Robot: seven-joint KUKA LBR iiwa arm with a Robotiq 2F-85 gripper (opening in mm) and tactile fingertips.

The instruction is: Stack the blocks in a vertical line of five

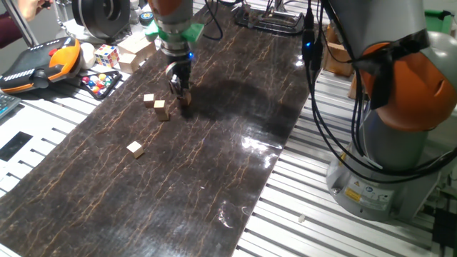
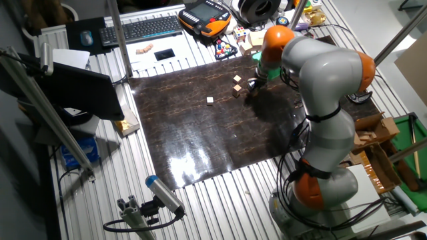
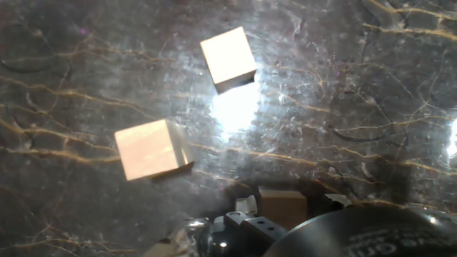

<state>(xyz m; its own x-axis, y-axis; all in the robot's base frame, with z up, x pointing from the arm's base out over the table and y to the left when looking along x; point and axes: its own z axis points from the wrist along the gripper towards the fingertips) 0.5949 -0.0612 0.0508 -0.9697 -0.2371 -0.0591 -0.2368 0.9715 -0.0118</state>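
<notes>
Four blocks lie on the dark marbled mat [image 1: 214,164]: a stack of two and one [image 1: 162,109] close together, and a fourth [image 1: 135,148] nearer the front. The hand view shows the stack and its neighbour lying apart from each other. My gripper [image 1: 181,94] is down at the mat, just right of that pair. It is closing on another block [image 3: 282,207], which sits low between the fingers at the bottom of the hand view. In the other fixed view the gripper [image 2: 252,90] stands right of the pair [image 2: 237,79] [image 2: 236,89].
Beyond the mat's far left edge are a Rubik's cube [image 1: 107,55], larger pale wooden blocks [image 1: 136,50], a tray of coloured balls [image 1: 100,82] and an orange pendant [image 1: 39,61]. The robot base [image 1: 400,135] and its cables stand at the right.
</notes>
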